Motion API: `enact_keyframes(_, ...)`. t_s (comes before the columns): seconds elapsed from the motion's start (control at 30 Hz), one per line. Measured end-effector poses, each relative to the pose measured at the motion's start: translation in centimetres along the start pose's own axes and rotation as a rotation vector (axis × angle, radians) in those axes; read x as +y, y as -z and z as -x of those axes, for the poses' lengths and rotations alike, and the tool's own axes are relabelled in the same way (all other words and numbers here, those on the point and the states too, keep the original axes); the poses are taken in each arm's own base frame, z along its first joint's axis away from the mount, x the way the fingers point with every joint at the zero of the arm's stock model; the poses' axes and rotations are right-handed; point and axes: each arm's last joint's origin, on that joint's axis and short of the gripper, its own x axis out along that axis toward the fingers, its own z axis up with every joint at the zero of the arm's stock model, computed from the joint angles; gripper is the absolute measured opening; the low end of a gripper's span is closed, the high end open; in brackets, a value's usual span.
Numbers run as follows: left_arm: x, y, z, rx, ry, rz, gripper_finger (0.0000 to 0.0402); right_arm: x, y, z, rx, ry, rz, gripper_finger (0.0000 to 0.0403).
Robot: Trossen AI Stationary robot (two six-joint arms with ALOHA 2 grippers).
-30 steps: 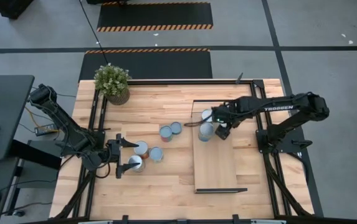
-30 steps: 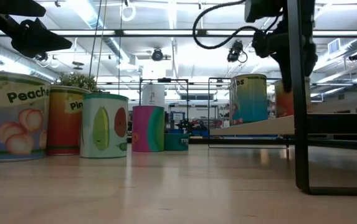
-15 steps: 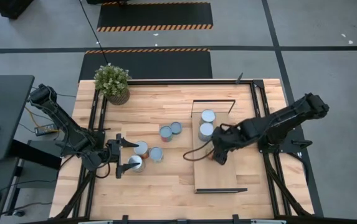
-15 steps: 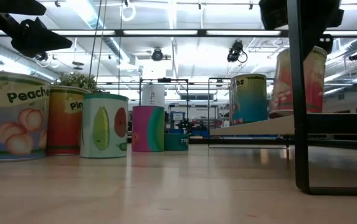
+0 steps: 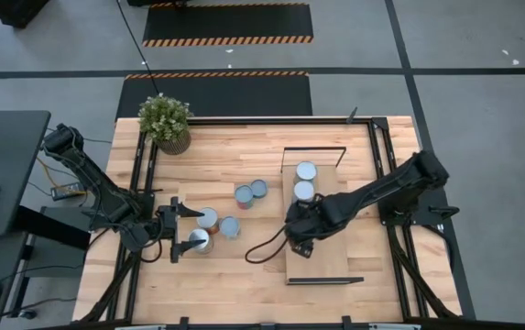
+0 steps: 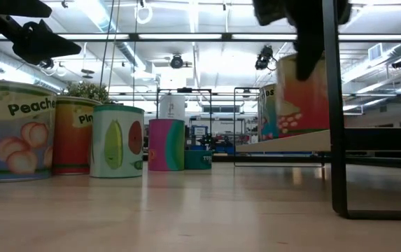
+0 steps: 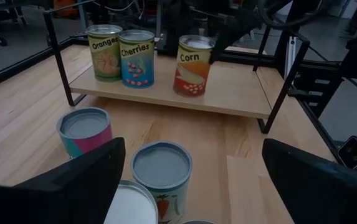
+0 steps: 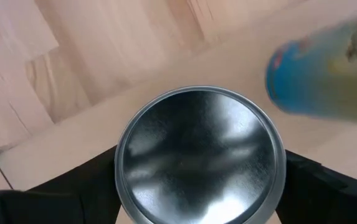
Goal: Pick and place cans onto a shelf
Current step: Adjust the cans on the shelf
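My right gripper (image 5: 299, 229) is over the light-wood shelf (image 5: 322, 255), shut on a "Corn" can (image 7: 194, 65) with orange-red sides and a silver top (image 8: 200, 152). Two more cans, "Oranges" (image 7: 105, 53) and "Cherries" (image 7: 137, 58), stand on the shelf's far part. Several cans stand on the tabletop, among them a pink one (image 7: 85, 130) and a carrot one (image 7: 162, 171). My left gripper (image 5: 181, 229) is open and empty at the table's left, right beside these cans. My right gripper pinches the Corn can between its two fingers (image 8: 72, 186), one on each side of the can's wall just below the top rim (image 8: 121, 163). The fingers come from above, pointing down. The can stands upright, its base at the shelf board (image 6: 284, 143); whether it rests there I cannot tell.
A potted plant (image 5: 164, 121) stands at the table's far left corner. The shelf's black frame posts (image 6: 333, 105) rise at its ends. The near half of the shelf board is bare.
My right gripper has gone along the shelf toward the table's near edge and a little to the left, carrying the Corn can with it, upright. The two other shelf cans have stayed in place.
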Motion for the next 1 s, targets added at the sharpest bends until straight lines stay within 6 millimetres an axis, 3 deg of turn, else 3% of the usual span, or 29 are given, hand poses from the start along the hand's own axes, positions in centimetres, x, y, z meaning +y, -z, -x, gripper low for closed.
enact_keyframes(0.33, 0.0, 0.0, 0.0, 0.002, 0.0, -0.001, 0.0385, -0.1, -0.8, -0.9, 0.067, 0.04, -0.065, 0.0367)
enact_keyframes(0.67, 0.0, 0.0, 0.0, 0.003, -0.001, -0.003, 0.0385, -1.2, -0.4, 1.2, 0.055, 0.022, -0.158, 0.0368)
enact_keyframes(1.0, 0.0, 0.0, 0.0, 0.003, -0.001, -0.001, 0.0385, -1.3, -1.0, 2.9, 0.015, 0.0, -0.146, 0.0367)
